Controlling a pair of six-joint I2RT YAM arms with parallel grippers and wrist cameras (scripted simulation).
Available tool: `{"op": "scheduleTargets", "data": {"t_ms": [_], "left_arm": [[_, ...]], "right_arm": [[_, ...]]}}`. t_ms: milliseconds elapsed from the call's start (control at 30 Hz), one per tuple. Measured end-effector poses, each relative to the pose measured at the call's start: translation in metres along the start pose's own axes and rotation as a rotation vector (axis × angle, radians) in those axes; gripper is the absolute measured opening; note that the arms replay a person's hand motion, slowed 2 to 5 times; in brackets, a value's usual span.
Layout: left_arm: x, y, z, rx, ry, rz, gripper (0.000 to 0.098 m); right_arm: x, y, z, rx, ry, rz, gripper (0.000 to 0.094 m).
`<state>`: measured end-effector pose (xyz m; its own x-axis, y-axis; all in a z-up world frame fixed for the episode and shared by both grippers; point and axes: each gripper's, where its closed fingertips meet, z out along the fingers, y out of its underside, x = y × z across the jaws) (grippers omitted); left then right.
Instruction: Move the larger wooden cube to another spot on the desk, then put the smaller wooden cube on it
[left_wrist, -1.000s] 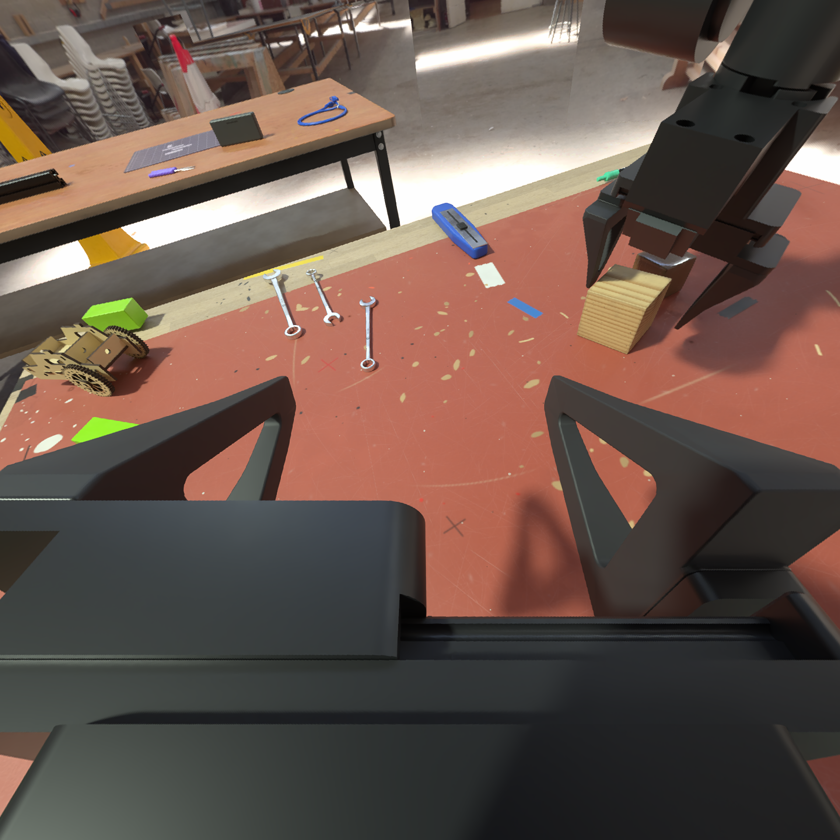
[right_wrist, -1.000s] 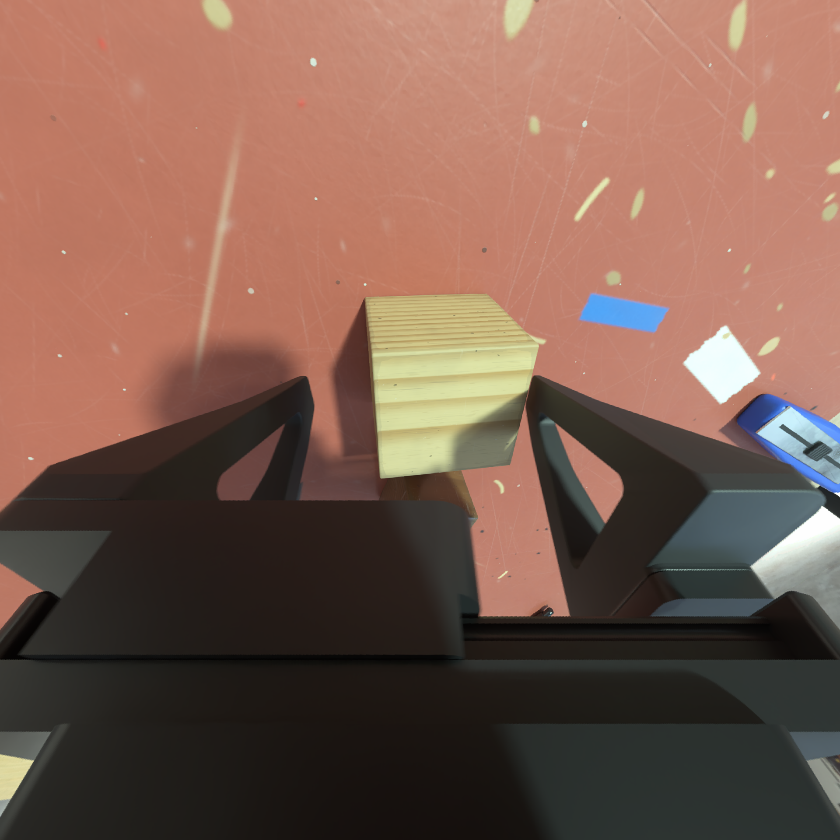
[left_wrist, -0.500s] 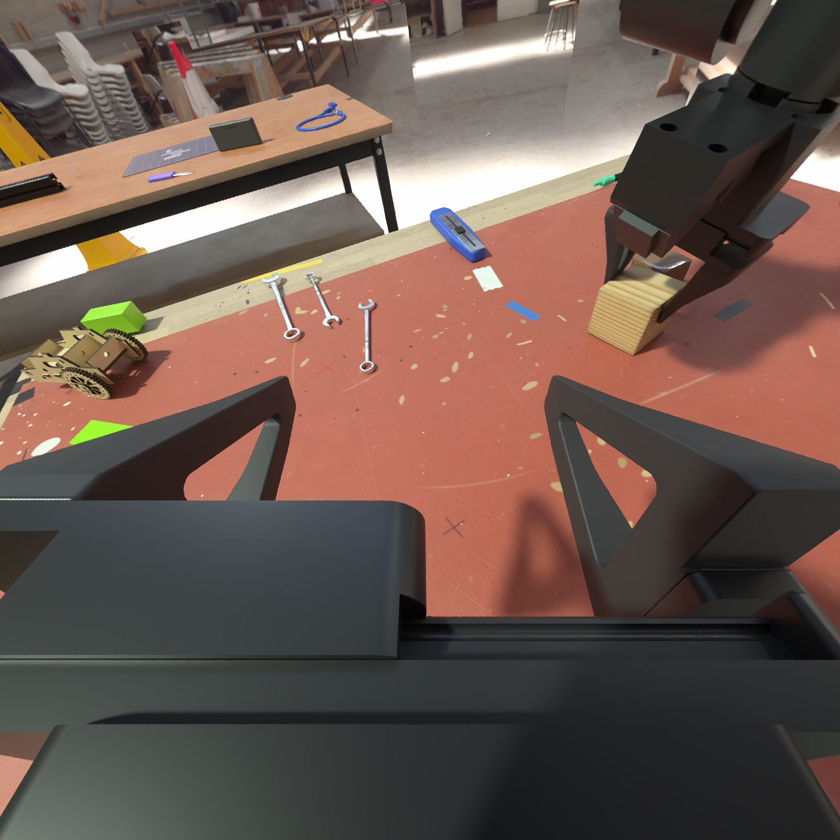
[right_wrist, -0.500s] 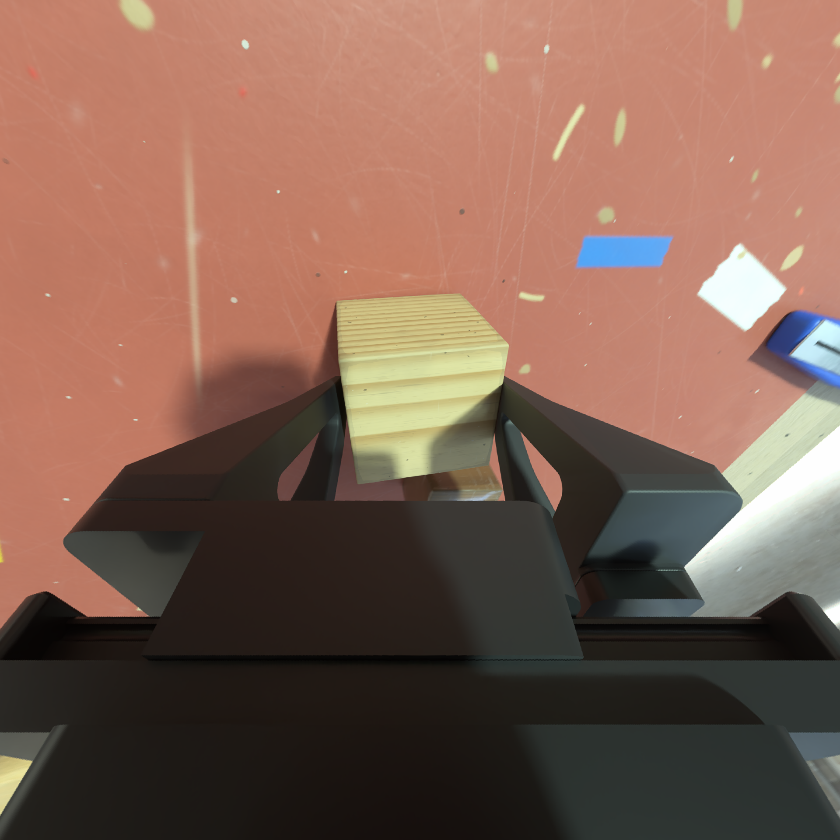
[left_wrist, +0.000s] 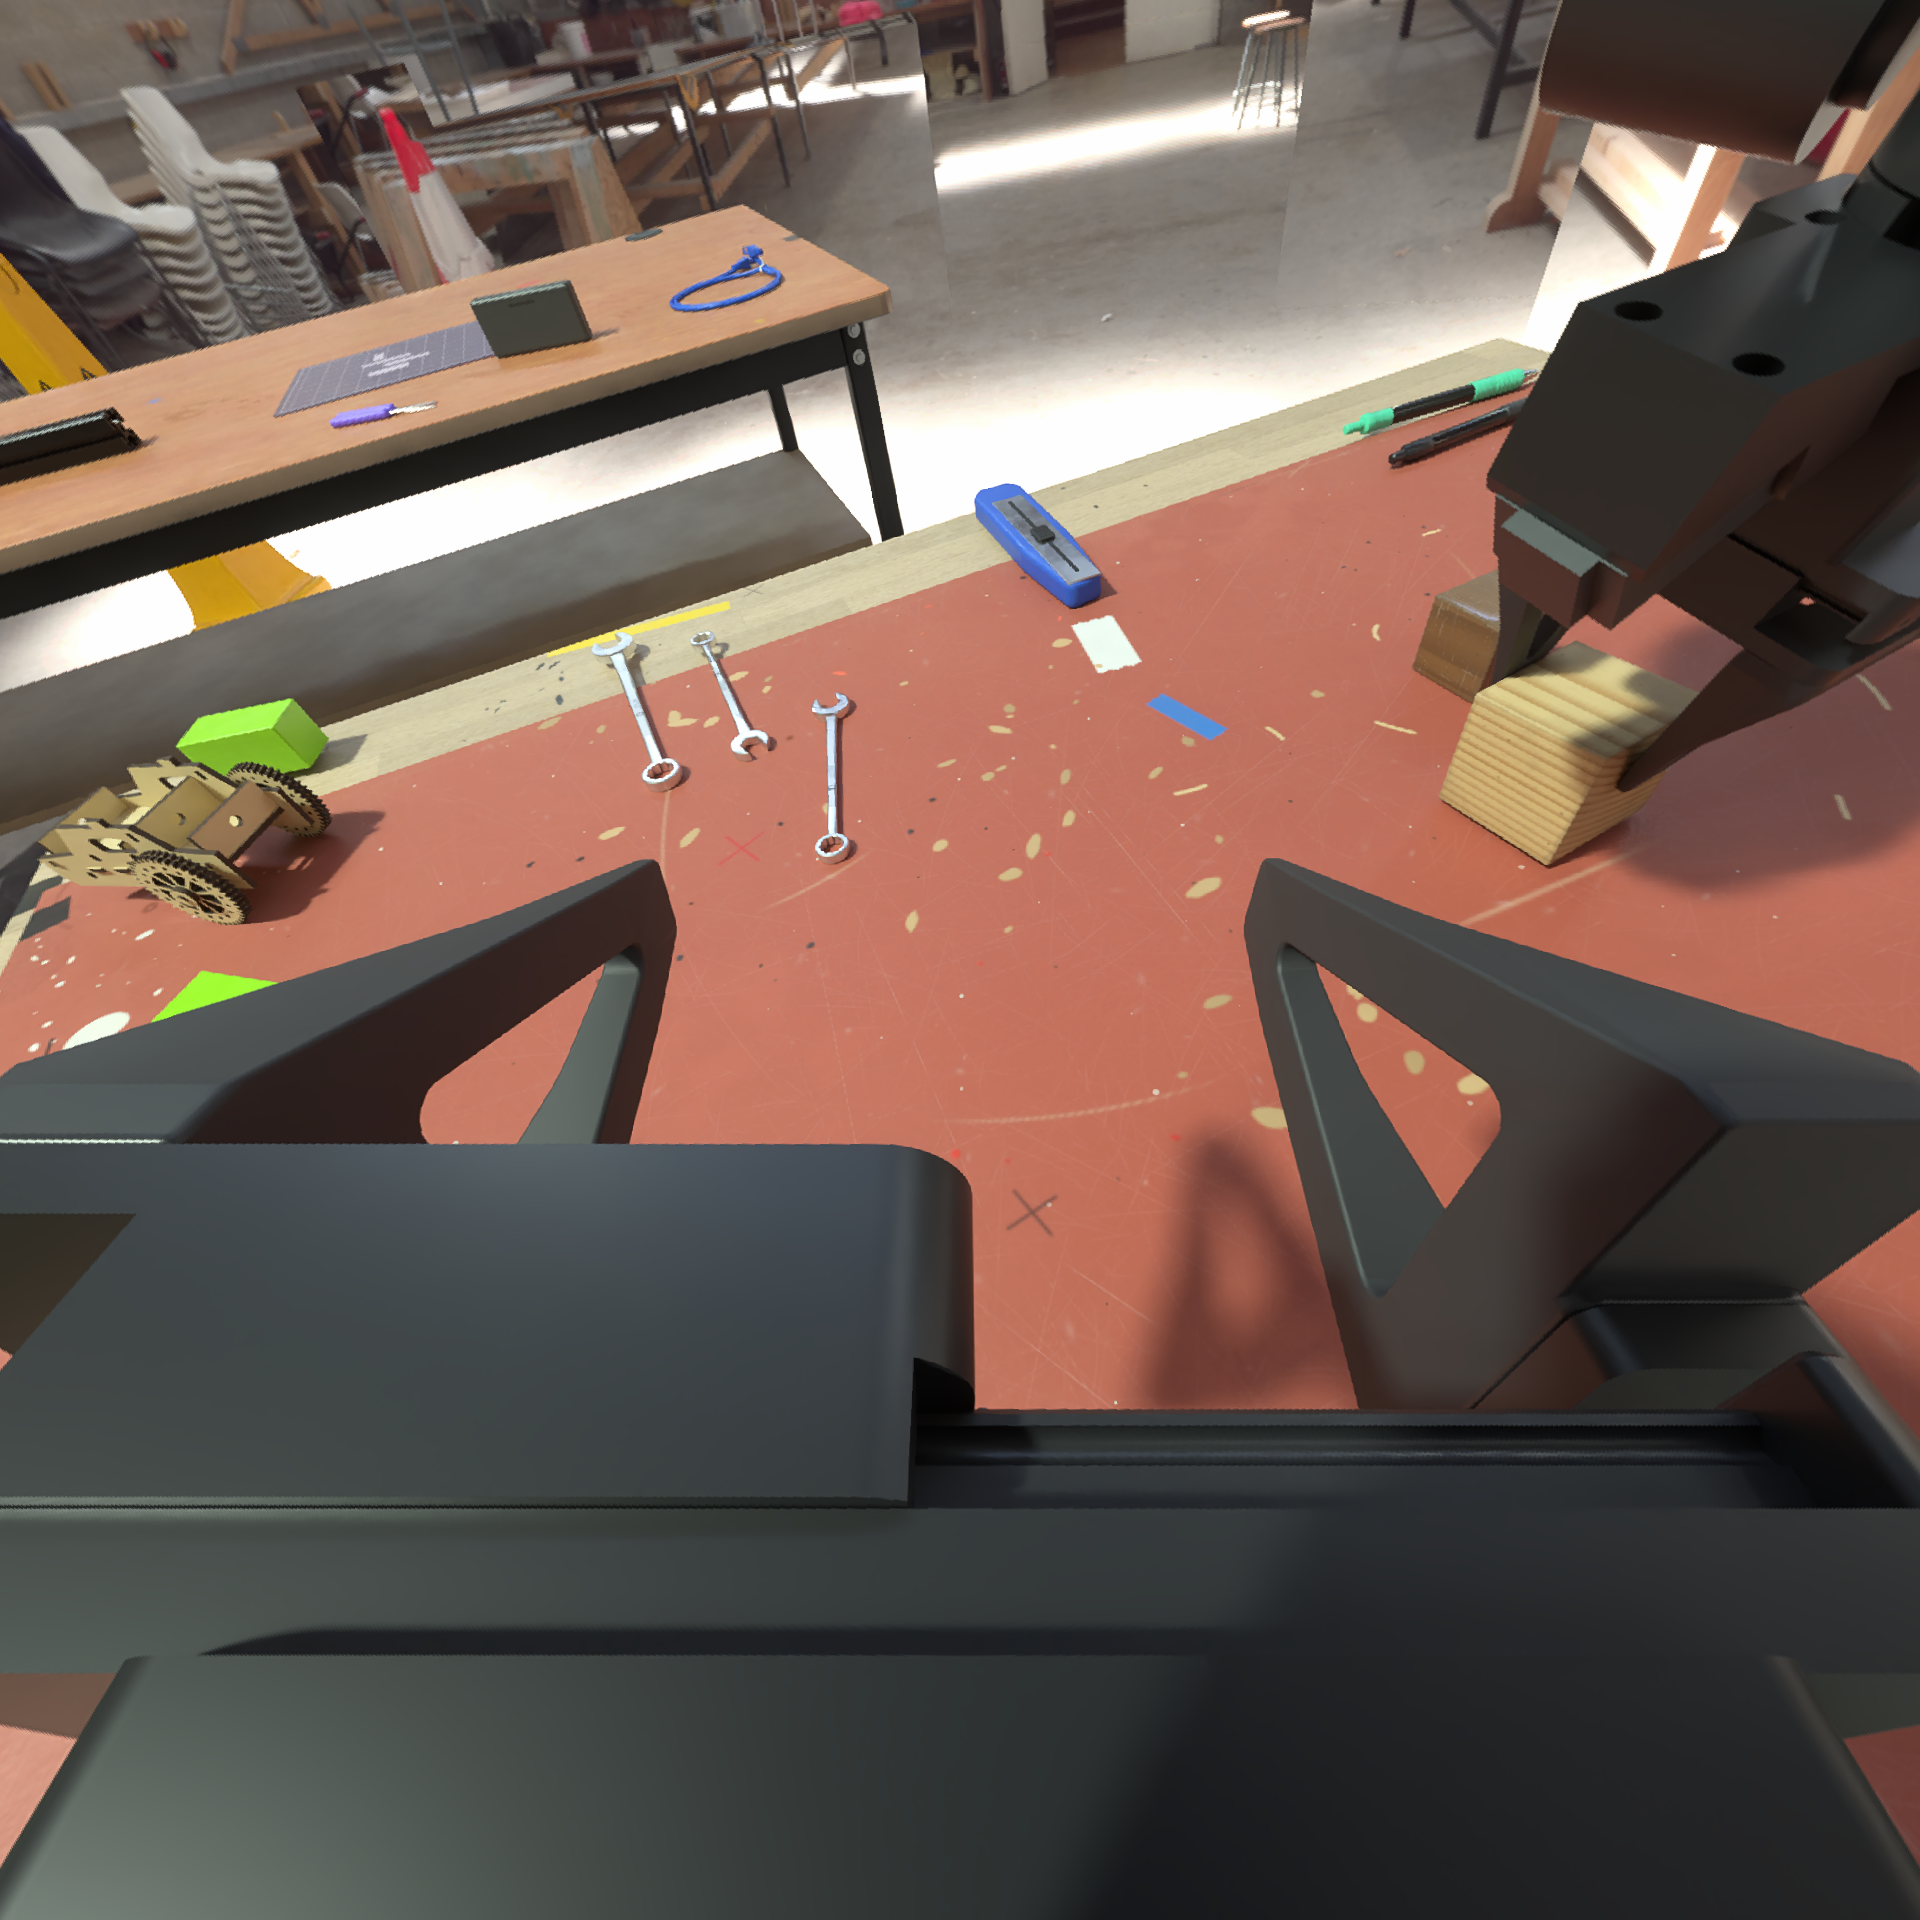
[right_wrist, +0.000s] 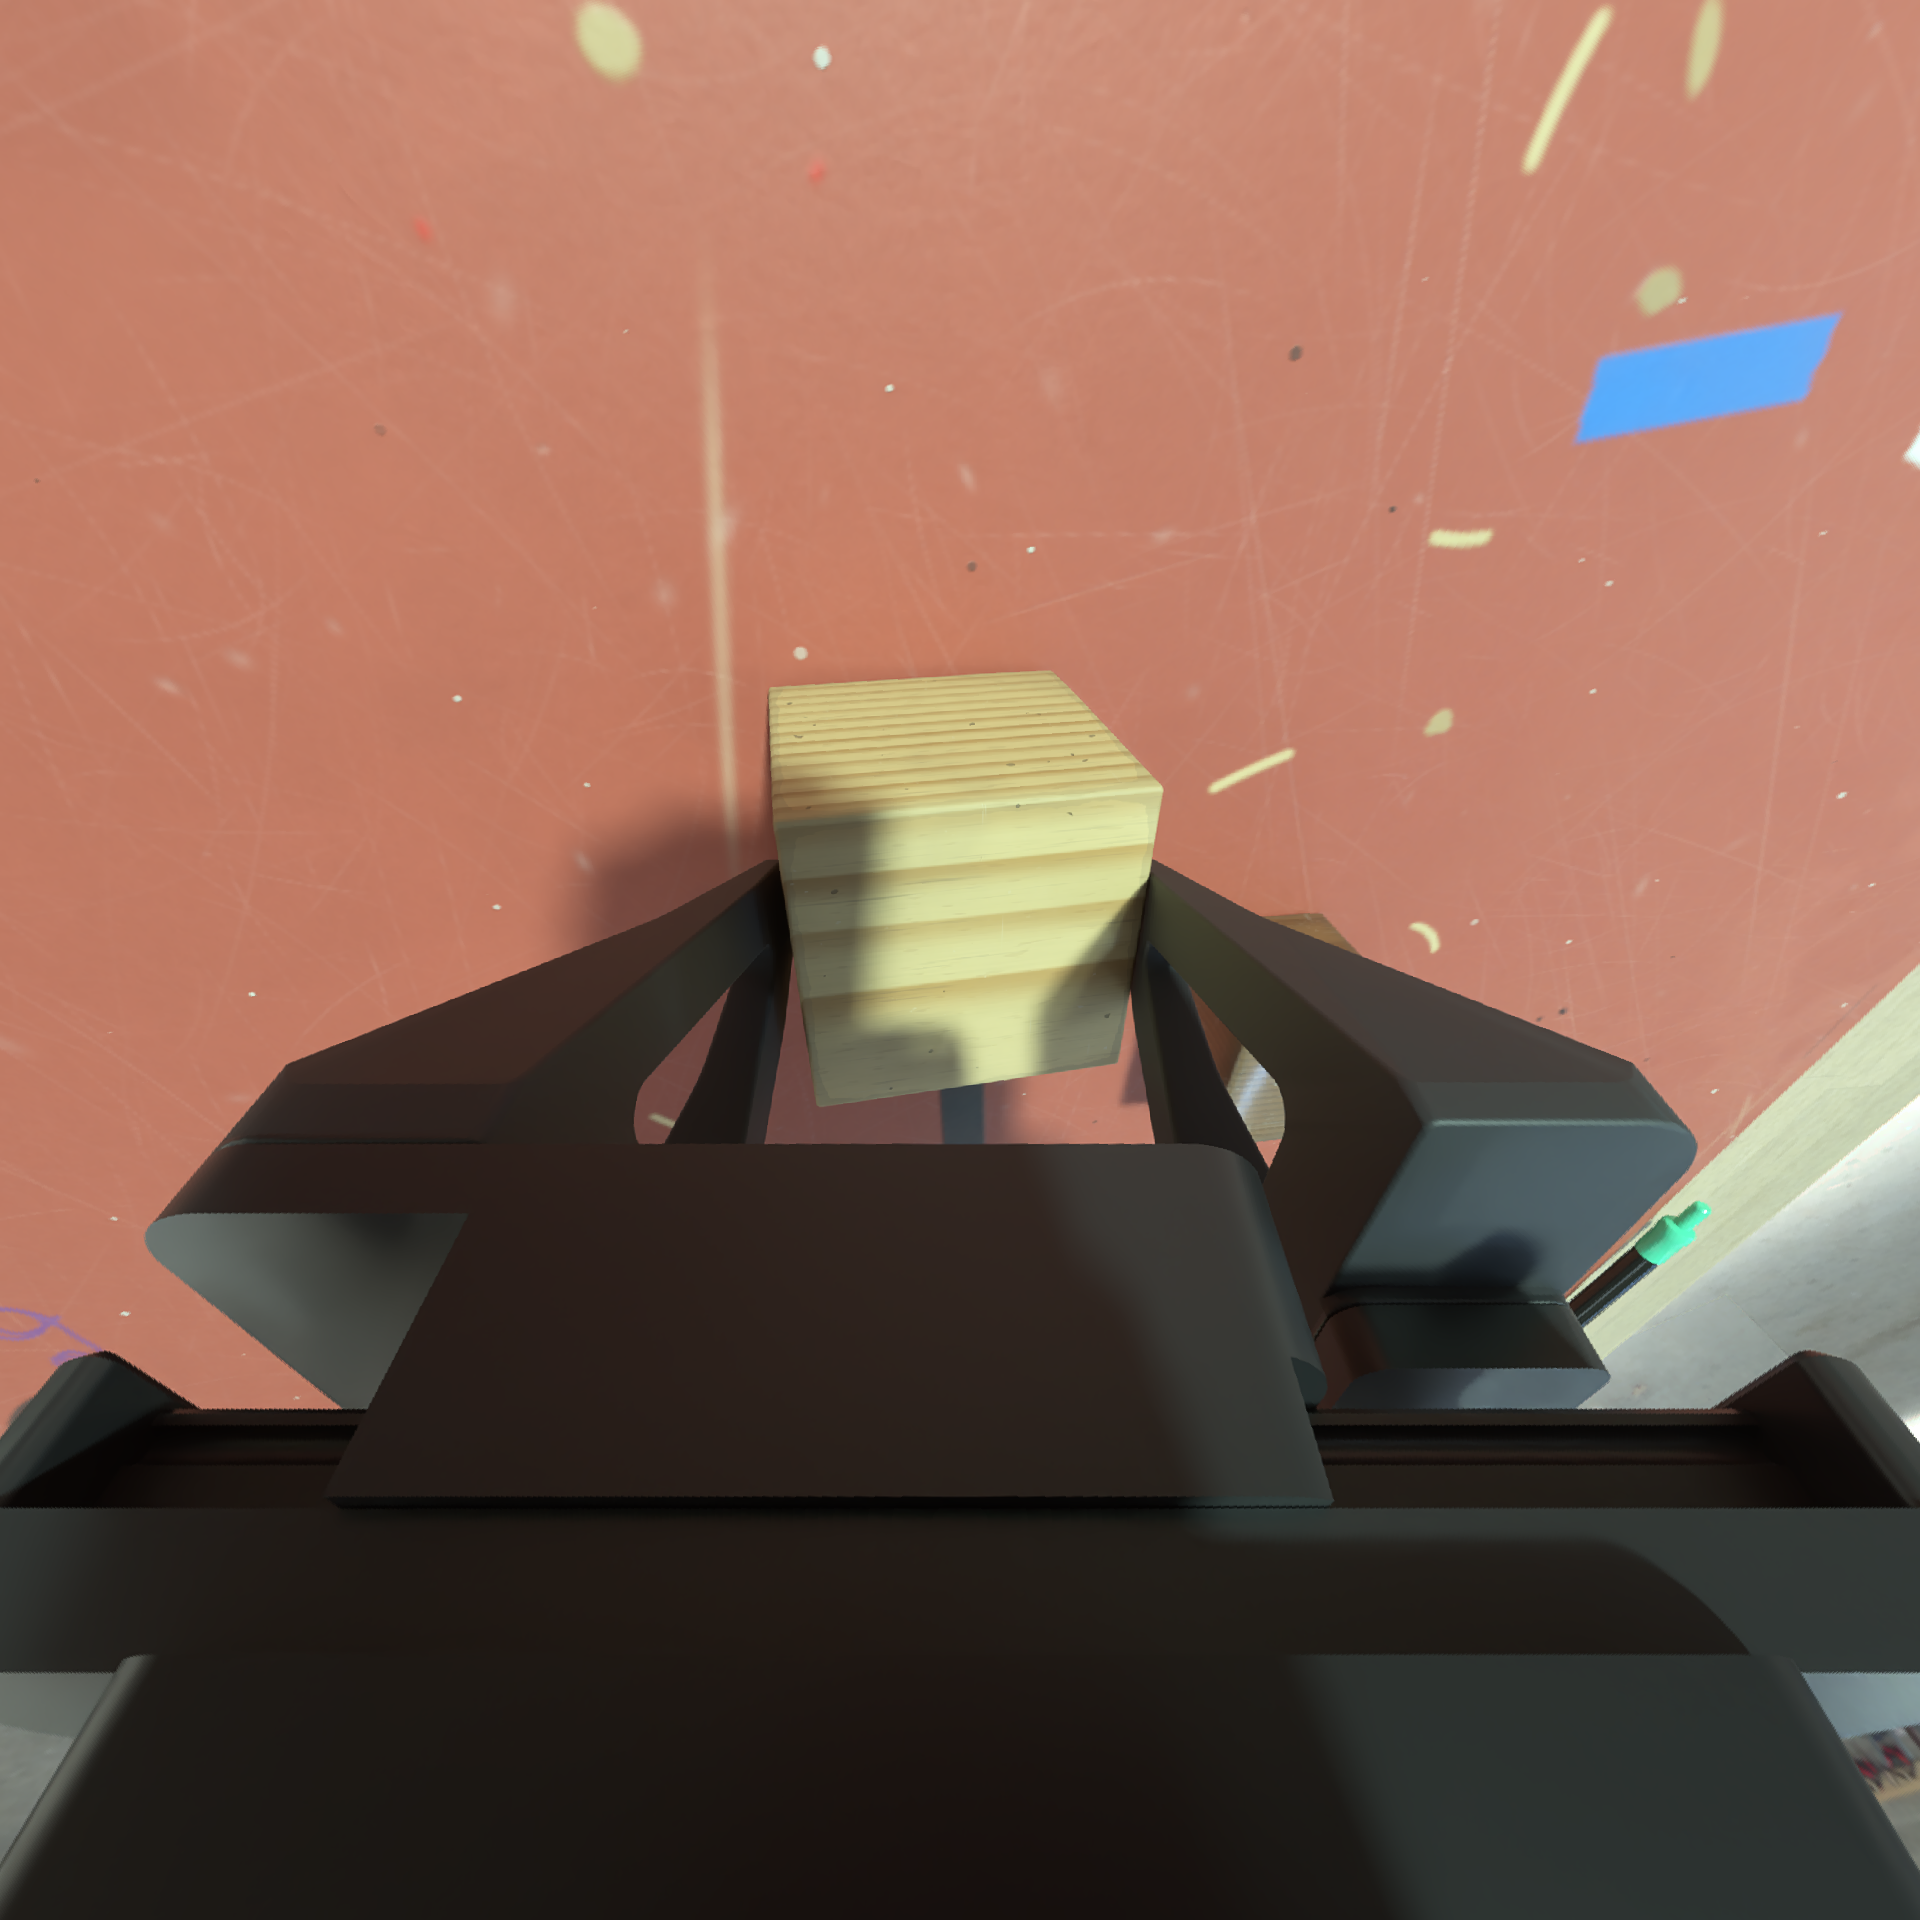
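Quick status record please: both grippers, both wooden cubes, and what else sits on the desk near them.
right gripper: shut on the larger wooden cube
larger wooden cube's height: on the desk or barely lifted, cannot tell
smaller wooden cube: darker, on the red mat just behind the larger one, untouched
left gripper: open, empty, above bare mat
nearby: blue tape strip, blue utility knife, three wrenches
stacking: not yet done
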<state>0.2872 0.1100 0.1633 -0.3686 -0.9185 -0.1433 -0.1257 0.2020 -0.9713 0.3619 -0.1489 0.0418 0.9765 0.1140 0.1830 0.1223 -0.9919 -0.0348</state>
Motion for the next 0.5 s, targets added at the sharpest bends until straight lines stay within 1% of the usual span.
{"op": "scheduleTargets", "data": {"t_ms": [167, 500], "left_arm": [[0.0028, -0.0002, -0.0006, 0.001, 0.008, 0.007, 0.094], [0.0056, -0.001, -0.0012, 0.005, 0.016, 0.011, 0.094]], "right_arm": [[-0.0065, 0.0019, 0.0002, -0.018, 0.01, 0.001, 0.054], [-0.0075, 0.0021, -0.0004, -0.02, 0.026, 0.004, 0.054]]}}
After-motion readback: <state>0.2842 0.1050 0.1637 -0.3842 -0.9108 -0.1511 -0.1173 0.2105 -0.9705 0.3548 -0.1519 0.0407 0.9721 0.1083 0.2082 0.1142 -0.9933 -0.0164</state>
